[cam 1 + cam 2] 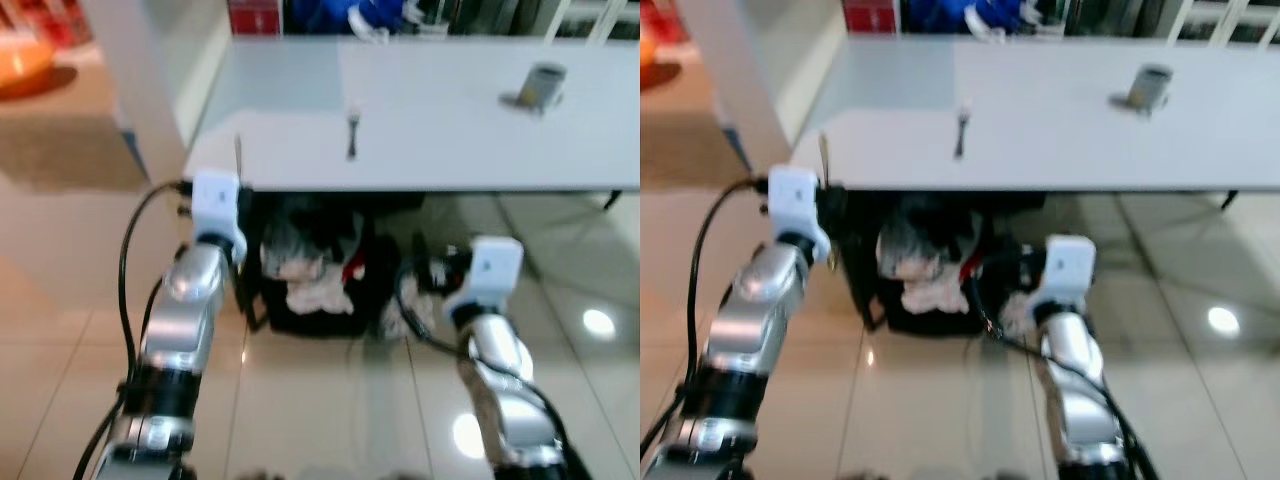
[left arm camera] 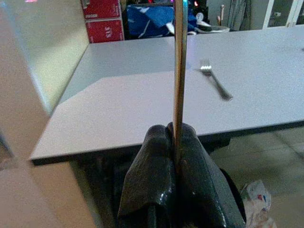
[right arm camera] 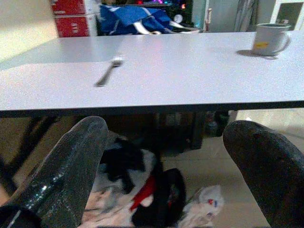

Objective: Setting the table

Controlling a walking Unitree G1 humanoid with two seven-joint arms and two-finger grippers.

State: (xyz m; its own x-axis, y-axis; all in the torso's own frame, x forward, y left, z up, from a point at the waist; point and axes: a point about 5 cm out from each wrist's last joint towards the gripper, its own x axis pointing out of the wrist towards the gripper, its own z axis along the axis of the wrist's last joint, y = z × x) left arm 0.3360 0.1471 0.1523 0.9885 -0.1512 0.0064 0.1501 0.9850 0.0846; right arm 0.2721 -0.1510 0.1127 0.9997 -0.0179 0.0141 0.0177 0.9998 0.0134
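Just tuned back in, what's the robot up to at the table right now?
It stands before the white table. The left gripper is shut on a thin upright utensil, probably a knife, held near the table's near edge. A fork already lies on the tabletop, and a mug sits farther to the right. The right gripper is open and empty, in front of the table edge.
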